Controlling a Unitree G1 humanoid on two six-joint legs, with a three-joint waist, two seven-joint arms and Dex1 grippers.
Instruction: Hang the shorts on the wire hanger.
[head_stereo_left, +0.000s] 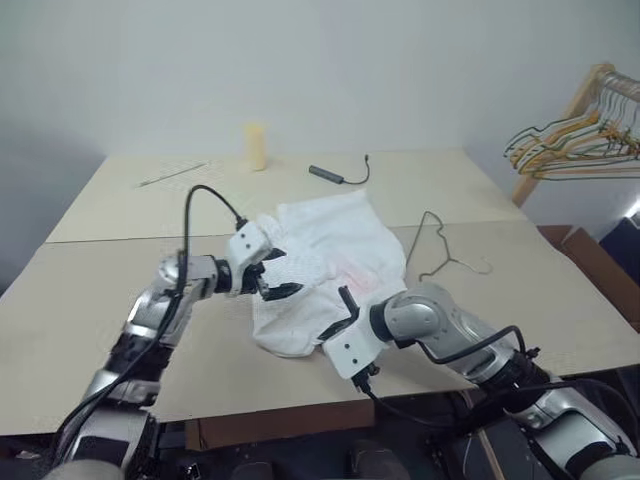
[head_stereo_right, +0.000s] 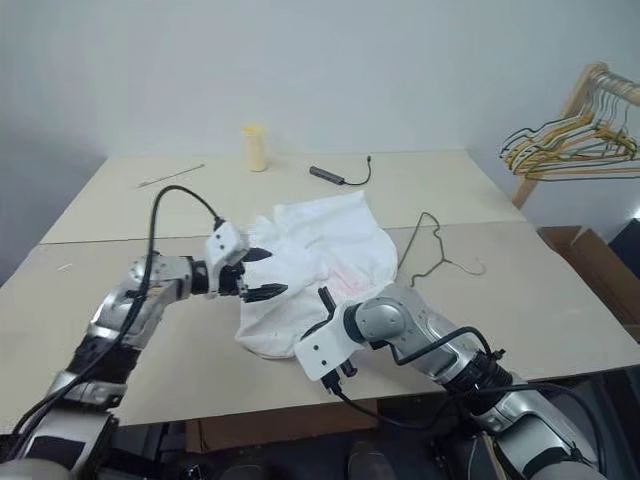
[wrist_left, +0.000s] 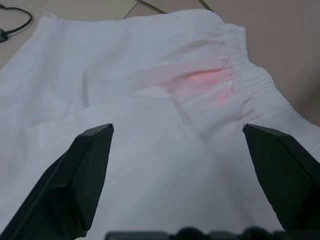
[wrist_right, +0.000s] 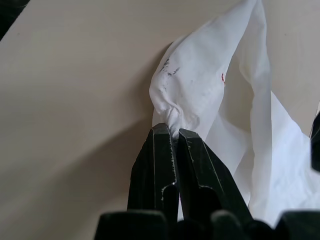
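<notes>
Nearest the robot, the right gripper (wrist_right: 172, 137) has its two black fingers pressed together on a pinched fold of the white shorts (head_stereo_left: 330, 255), lifting that edge off the beige table (head_stereo_left: 560, 300). Just beyond it and to its left, the left gripper (head_stereo_right: 262, 273) hangs over the cloth with fingers spread wide, holding nothing. The shorts lie bunched between both grippers. Past the right gripper, slightly to its right, the wire hanger (head_stereo_left: 440, 250) lies flat on the table beside the shorts.
</notes>
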